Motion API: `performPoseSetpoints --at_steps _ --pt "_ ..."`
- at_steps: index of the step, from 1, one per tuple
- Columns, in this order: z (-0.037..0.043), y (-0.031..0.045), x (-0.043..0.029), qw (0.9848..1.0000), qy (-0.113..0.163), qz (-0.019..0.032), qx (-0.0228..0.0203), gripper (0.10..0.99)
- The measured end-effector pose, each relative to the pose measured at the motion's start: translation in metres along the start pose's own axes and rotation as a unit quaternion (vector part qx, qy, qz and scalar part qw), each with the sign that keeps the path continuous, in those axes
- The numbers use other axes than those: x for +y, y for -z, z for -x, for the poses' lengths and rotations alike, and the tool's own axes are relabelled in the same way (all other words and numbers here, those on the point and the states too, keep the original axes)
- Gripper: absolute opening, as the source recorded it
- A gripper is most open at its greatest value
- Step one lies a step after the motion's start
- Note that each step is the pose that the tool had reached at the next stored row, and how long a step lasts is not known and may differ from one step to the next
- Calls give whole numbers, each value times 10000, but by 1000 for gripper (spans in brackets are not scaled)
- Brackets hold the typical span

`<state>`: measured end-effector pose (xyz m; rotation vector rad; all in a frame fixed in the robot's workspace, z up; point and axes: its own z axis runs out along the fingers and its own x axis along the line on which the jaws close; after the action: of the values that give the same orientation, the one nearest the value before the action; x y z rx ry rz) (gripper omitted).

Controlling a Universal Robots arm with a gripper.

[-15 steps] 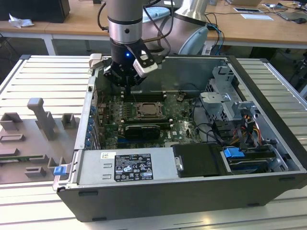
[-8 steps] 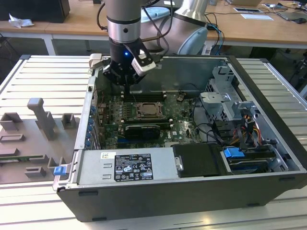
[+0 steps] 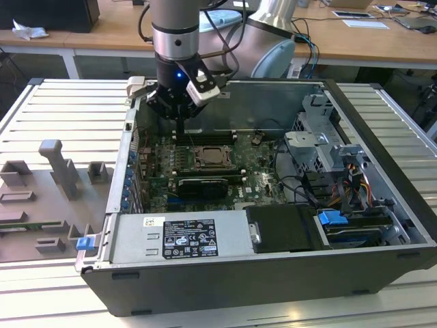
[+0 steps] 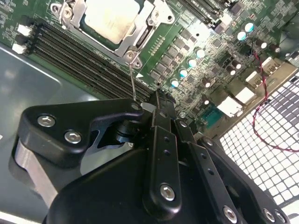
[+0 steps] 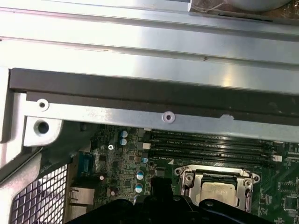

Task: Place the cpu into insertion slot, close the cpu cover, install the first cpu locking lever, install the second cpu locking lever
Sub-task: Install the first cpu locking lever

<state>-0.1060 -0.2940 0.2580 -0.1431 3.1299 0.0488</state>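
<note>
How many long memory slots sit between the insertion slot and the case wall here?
4. The memory slots lie in parallel rows, side by side, between the insertion slot and the case wall in the first wrist view. Others may be hidden elsewhere.

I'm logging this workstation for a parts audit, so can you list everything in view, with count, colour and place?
computer case: one, dark grey, open, on the table.
table: one, pale slatted metal, under the case.
motherboard: one, green, on the case floor.
cpu: one, silvery-grey, mid-motherboard.
cpu cover: one, silvery frame, lying around the cpu.
memory slots: more than four, black, on both sides of the cpu.
power supply: one, silvery, along the case's near edge in the exterior view.
fixture blocks: several, grey, on the table at the exterior view's left.
gripper: one, black, low over the motherboard near the cpu.
arm: one, silvery-grey, above the case.
</note>
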Motion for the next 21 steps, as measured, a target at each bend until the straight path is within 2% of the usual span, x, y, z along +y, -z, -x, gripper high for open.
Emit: performPoseSetpoints --at_steps 8,21 --pt "8 -7 41 10000 1 0 0 106" --pt "156 -19 30 10000 0 0 0 106"
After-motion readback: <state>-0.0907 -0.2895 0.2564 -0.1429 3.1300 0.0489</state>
